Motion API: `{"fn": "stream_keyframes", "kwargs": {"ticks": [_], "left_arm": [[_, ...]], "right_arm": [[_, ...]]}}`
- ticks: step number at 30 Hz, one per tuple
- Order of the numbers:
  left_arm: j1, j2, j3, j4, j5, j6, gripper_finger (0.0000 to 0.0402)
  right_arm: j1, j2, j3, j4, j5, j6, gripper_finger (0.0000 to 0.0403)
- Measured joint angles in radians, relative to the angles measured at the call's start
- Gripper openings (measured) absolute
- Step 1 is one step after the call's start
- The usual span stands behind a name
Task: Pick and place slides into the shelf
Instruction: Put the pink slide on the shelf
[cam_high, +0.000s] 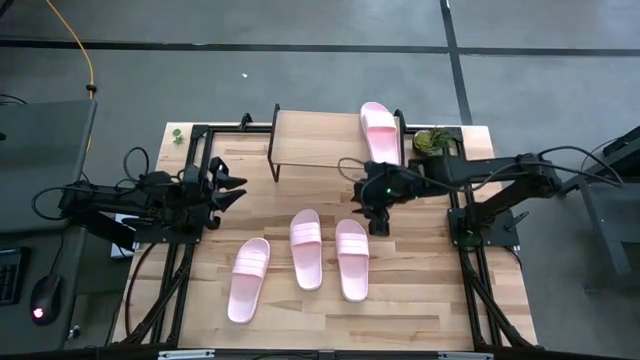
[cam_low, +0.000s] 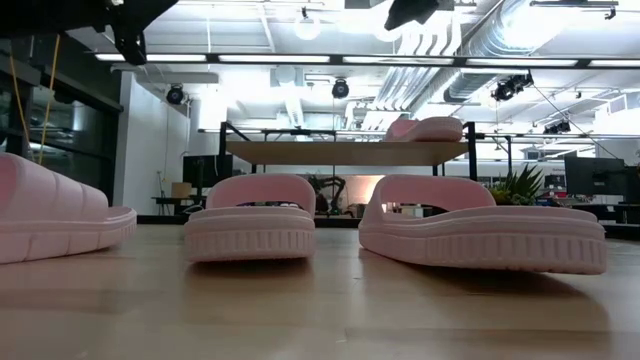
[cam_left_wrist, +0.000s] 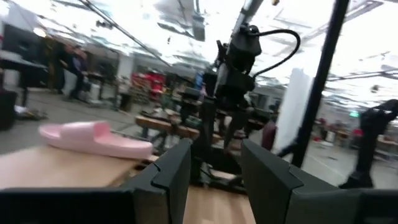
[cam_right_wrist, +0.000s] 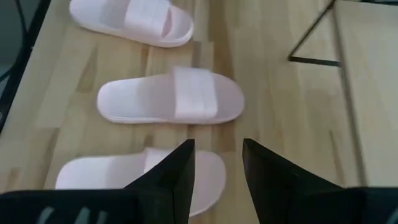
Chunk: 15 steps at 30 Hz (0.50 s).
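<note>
One pale pink slide (cam_high: 380, 130) lies on the right end of the shelf (cam_high: 320, 140), a low rack with a plank top at the table's far side; the low view shows that slide (cam_low: 425, 128) on the shelf's top (cam_low: 345, 152). Three more slides rest sole-down on the table in front of it: left (cam_high: 250, 278), middle (cam_high: 306, 248) and right (cam_high: 352, 258). My right gripper (cam_high: 378, 218) is open and hangs in the air just beyond the right slide (cam_right_wrist: 124, 177), touching nothing. My left gripper (cam_high: 238, 190) is open and waits at the table's left side.
A small green plant (cam_high: 432, 140) stands beside the shelf's right end. Black frame rails (cam_high: 190, 250) run along both sides of the table. Bare wood lies near the table's near edge (cam_high: 330, 325). The shelf top left of the slide is bare (cam_high: 310, 135).
</note>
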<state>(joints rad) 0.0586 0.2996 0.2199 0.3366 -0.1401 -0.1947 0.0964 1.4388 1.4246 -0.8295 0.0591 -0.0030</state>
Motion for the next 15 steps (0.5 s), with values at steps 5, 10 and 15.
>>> {"fn": "stream_keyframes", "kwargs": {"ticks": [5, 10, 15], "left_arm": [[0.0, 0.007, 0.0, -0.028, 0.066, -0.034, 0.0128], [0.0, 0.013, 0.001, -0.048, 0.111, -0.073, 0.0128], [0.0, 0.013, 0.0, -0.059, 0.151, -0.073, 0.0128]], "right_arm": [[0.047, 0.063, 0.0, 0.039, 0.001, 0.004, 0.0124], [0.09, 0.139, 0.0, 0.12, 0.002, -0.002, 0.0124], [0.128, 0.201, 0.0, 0.18, 0.095, -0.004, 0.0124]]}}
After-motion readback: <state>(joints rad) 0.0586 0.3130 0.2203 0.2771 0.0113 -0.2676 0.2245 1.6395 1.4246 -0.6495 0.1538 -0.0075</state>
